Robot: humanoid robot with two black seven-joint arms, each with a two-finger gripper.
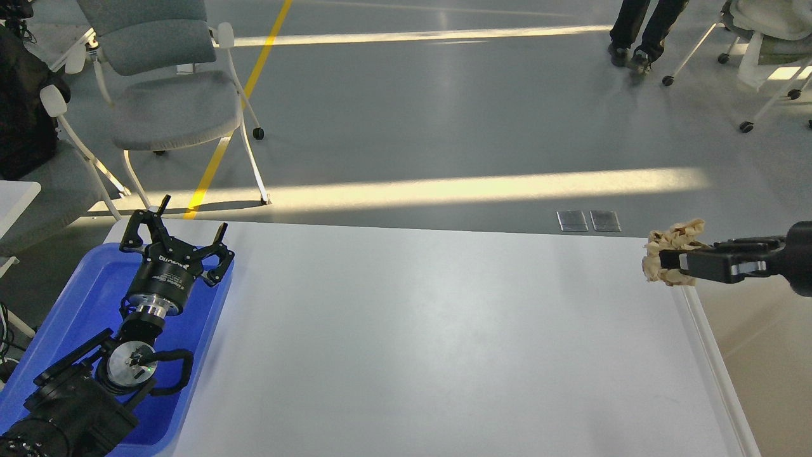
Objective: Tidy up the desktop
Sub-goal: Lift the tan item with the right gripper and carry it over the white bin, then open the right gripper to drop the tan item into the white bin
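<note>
White and matte, the desktop point(419, 330) fills the lower middle of the head view, its far left corner visible and its bare surface stretching between the two arms.

To the left gripper's point(184, 231) near side and beneath it lies a blue tray point(76, 298), resting on the desktop's left end. The left gripper hangs above the tray's far right corner with its two black fingers spread wide apart and nothing between them. The rest of the left arm runs back from it over the tray toward the lower left edge of the view.

The right gripper point(666, 261) reaches in from the right edge, level with the desktop's far right corner. Its fingers are closed on a crumpled tan wad point(672, 241), which looks like scrunched paper; the wad bulges above and below the fingertips. Gripper and wad sit over the right rim of the desktop, and whether the wad touches the surface cannot be told from this view.

Beyond the left gripper, on the grey floor, stands a grey chair point(158, 82) with white legs, beside a yellow floor line point(247, 82). Beyond the right gripper, two small metal floor plates point(588, 220) sit just past the desktop's far edge, and farther off a person's legs point(637, 32) and another wheeled chair point(761, 38) are visible.
</note>
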